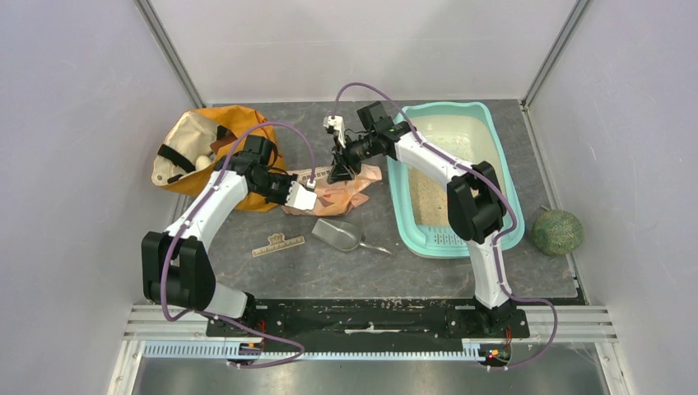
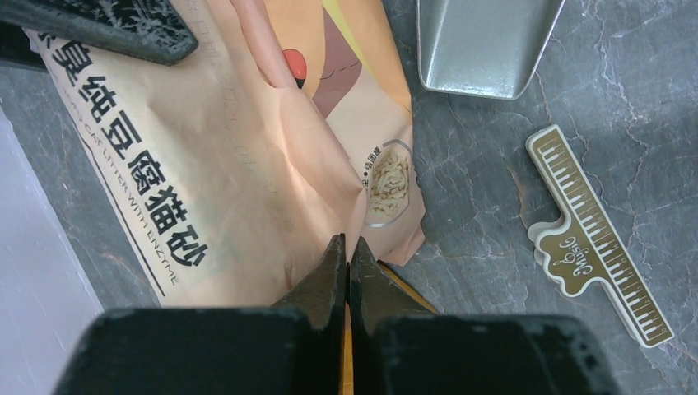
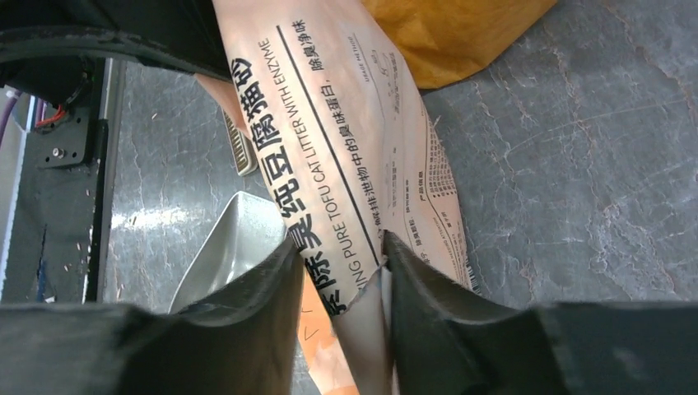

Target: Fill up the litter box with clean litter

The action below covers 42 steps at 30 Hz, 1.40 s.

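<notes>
Running near-to-far, litter box (image 1: pixel 440 240) long axis, perforated lip nearest, left pincer (image 2: pixel 346 240) pinching pouch, right pincer (image 3: pixel 339 243) closing on it (image 2: pixel 247 164).

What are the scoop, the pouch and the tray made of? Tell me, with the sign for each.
Scoop: likely metal, brushed silver with dull glare.
Pouch: thin matte printed film or coated paper, sharply creased.
Tray: apparently moulded plastic, smooth teal rim, perforated lip.
</notes>
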Each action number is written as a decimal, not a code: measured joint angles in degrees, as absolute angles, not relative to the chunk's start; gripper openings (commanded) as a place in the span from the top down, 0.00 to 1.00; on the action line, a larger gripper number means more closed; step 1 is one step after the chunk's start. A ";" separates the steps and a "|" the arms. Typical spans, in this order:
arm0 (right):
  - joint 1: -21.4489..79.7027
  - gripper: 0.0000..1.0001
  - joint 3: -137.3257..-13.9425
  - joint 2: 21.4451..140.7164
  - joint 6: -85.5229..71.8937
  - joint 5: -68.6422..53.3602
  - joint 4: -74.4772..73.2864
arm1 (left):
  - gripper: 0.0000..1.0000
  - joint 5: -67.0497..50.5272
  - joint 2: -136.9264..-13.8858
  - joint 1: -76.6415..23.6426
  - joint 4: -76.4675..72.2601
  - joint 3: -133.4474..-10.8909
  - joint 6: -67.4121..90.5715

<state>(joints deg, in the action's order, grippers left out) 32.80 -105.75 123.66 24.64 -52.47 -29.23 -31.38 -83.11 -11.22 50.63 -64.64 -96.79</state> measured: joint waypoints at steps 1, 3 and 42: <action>32.80 0.70 -106.19 123.87 24.71 -52.18 -29.30 | 0.98 -31.35 -83.07 -11.22 50.61 -64.58 -96.97; 32.80 0.84 -106.45 123.92 25.08 -51.90 -29.32 | 0.95 -31.33 -82.89 -11.22 50.59 -64.42 -97.19; 35.16 1.00 -93.34 117.12 27.07 -41.87 -13.26 | 0.43 -39.75 -93.23 -9.10 36.47 -76.25 -38.76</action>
<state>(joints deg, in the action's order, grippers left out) 35.16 -93.34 117.12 27.07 -41.87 -13.26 -39.75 -93.23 -9.10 36.47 -76.25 -38.76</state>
